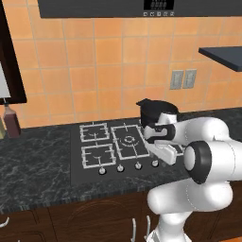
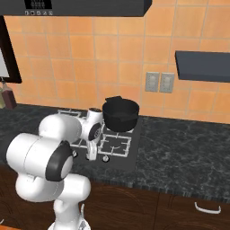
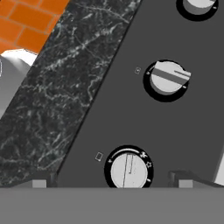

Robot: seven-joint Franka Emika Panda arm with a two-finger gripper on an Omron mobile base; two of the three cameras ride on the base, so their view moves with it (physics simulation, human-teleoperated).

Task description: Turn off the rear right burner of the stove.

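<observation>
A black pot [image 2: 120, 114] sits on the rear right burner [image 2: 129, 128] of the stove [image 1: 78, 165], at the back right corner of the black cooktop, which is set into the dark marbled table [image 2: 188, 148]. What the pot holds cannot be told. In the left base view two small grated burners [image 1: 97, 156] lie on the left and one larger ringed burner [image 1: 128, 141] in the middle, with four silver knobs [image 1: 120, 168] showing along the front edge. The hand view shows three knobs; the nearest knob [image 3: 128, 170] lies between the two finger tips [image 3: 183, 180]. The tool [image 3: 111, 183] hangs over the knob row, its jaws spread wide and apart from that knob. Two bottles [image 1: 12, 122] stand at the far left of the table.
</observation>
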